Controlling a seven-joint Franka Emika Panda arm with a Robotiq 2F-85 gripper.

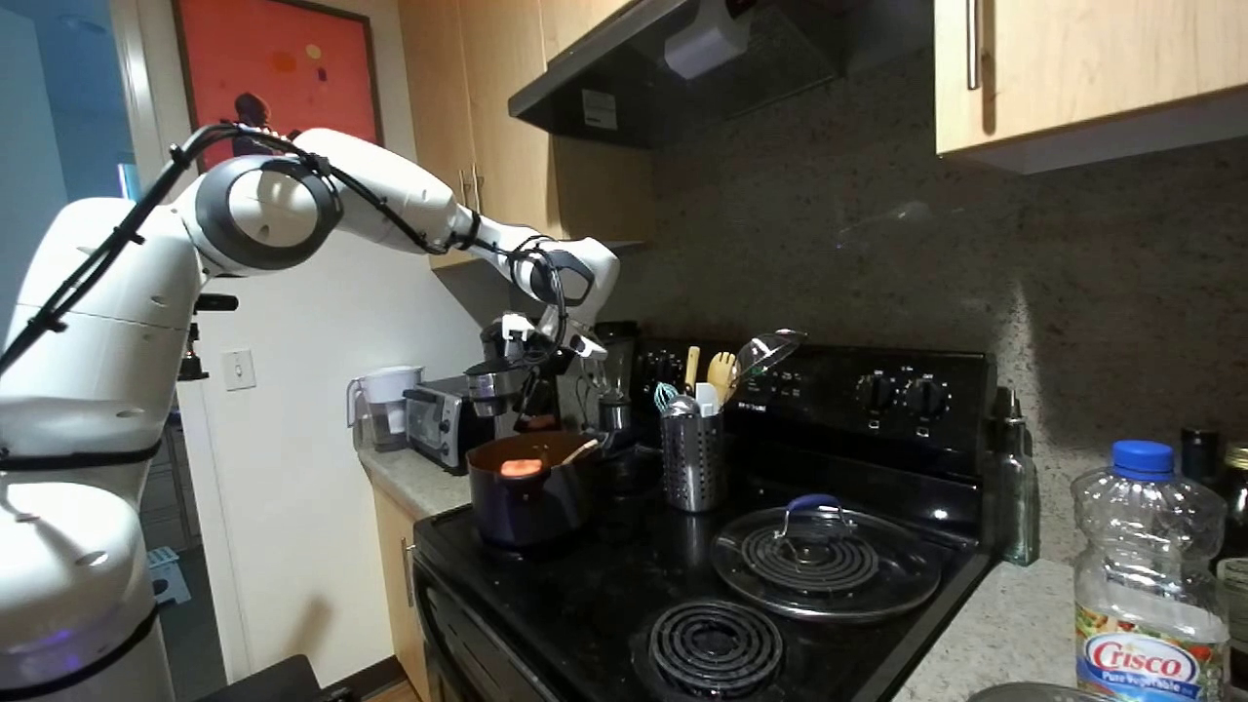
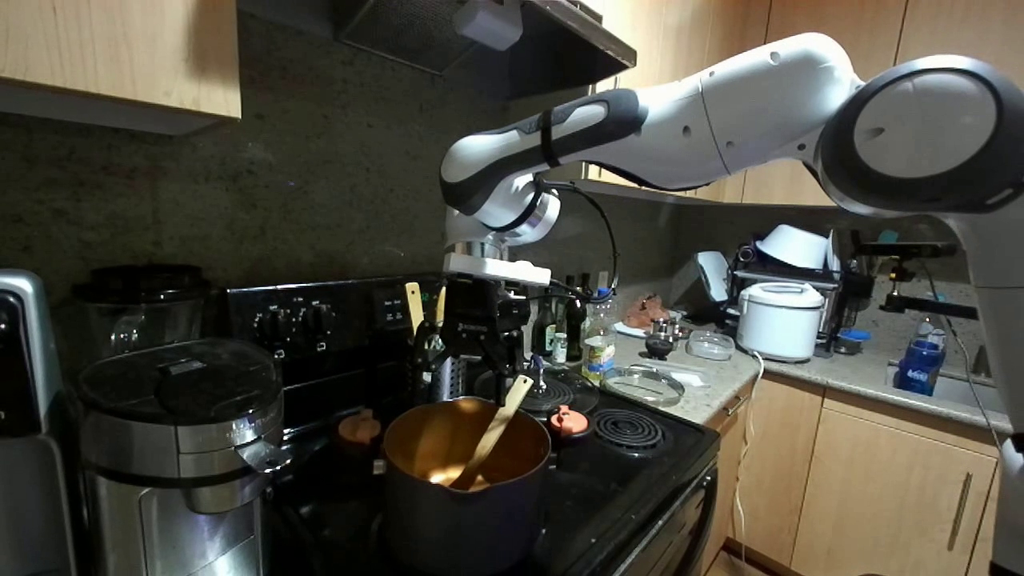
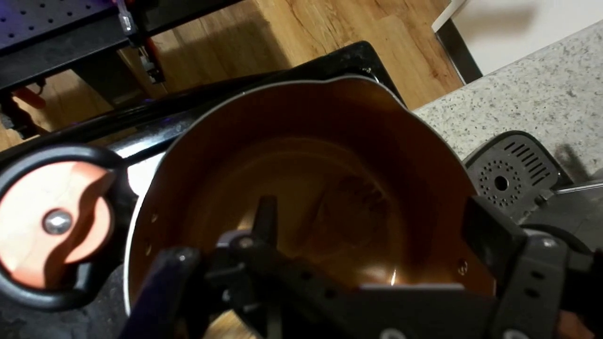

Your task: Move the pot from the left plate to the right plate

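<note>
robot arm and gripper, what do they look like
The arm is white and rounded, with dark grey joint rings around white discs, black straps and black cables along the outside. The gripper is black and angular, with two linked fingers and exposed screw heads; a pale marking is too small to read.

One pot (image 2: 464,524), one utensil holder (image 1: 694,468), one stove (image 1: 575,604).

Exterior views flank the stove (image 1: 673,556) (the wrist view looks down into the pot (image 3: 301,172)).
</note>
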